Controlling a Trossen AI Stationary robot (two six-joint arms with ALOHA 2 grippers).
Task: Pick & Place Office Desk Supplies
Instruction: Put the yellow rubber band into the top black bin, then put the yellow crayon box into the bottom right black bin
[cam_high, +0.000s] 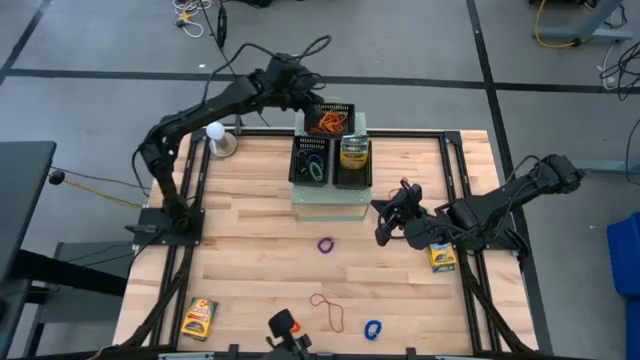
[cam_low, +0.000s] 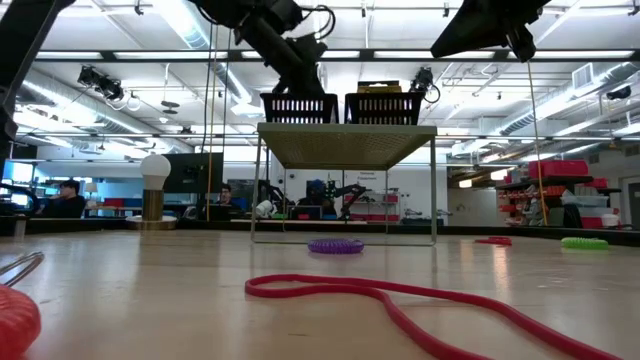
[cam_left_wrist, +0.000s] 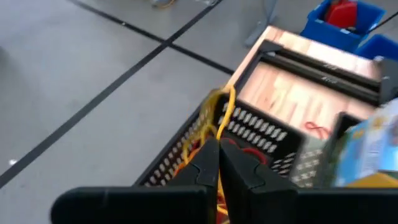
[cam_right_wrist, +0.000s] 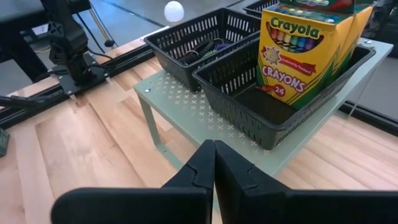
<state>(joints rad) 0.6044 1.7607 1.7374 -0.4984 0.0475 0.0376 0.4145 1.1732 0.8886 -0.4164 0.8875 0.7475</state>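
While my left gripper (cam_left_wrist: 217, 163) hangs over the black mesh tray (cam_high: 328, 120) farthest from me on the pale-green perforated stand (cam_high: 330, 205), its two dark fingers are pressed together on thin orange-yellow rubber bands (cam_left_wrist: 219, 115), which rise in a loop just in front of the tips. Under them, inside that tray, lies a heap of more orange rubber bands (cam_high: 326, 124). Beside it, upright yellow-green crayon boxes stand in another mesh tray (cam_right_wrist: 280, 118), and small coloured loops (cam_high: 313, 166) lie in the next one. My right gripper (cam_right_wrist: 214, 163) is closed on nothing, above the wooden table (cam_high: 250, 250) just beside the stand. Near it lie another crayon box (cam_high: 442, 257) and a purple loop (cam_high: 326, 244); further off are a blue loop (cam_high: 372, 329), a red band (cam_high: 329, 309) and one more crayon box (cam_high: 199, 318).
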